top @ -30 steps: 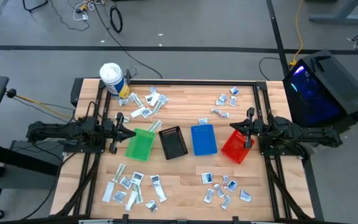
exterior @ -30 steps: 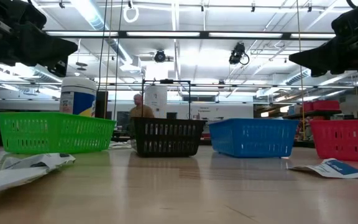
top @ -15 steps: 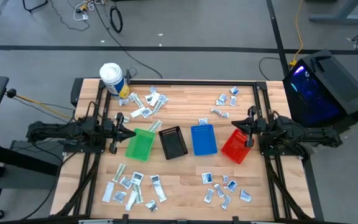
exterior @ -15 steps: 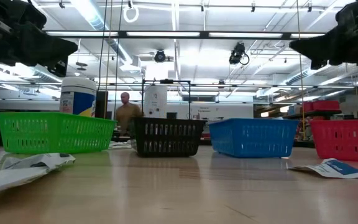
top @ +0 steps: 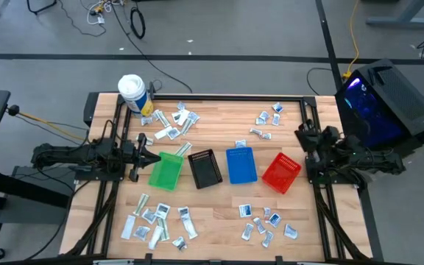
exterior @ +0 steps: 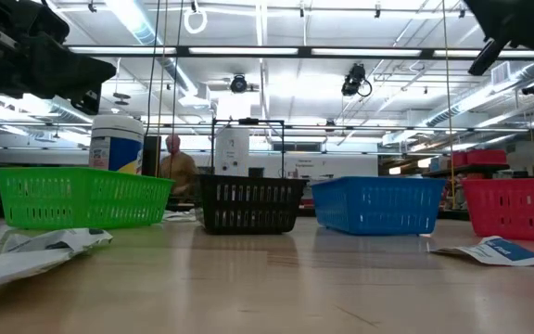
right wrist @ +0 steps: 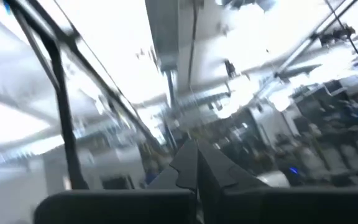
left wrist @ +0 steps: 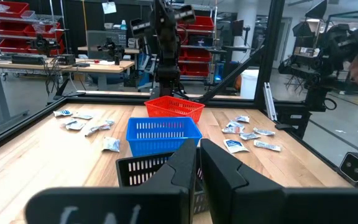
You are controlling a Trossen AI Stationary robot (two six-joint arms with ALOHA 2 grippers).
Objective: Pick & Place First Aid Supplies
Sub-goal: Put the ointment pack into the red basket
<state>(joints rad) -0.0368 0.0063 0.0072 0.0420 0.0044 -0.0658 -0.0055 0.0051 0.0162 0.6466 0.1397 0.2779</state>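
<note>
Right end effector [top: 301, 134], fingers together, withdrawn off red bin [top: 281, 172]; left [top: 146, 159] together beside green bin; approach sachets [top: 264, 221] low, opened.

no text, brand or number can be read anywhere. the white tub [top: 132, 93] has a yellow-blue label, print too small to make out. the sachets [top: 157, 221] on the table [top: 219, 202] show greenish and blue print, illegible. one packet [exterior: 492, 250] in the low view has a blue patch, no letters clear. paper sheet [left wrist: 109, 7] hung in the room beyond: can't read it.
</note>
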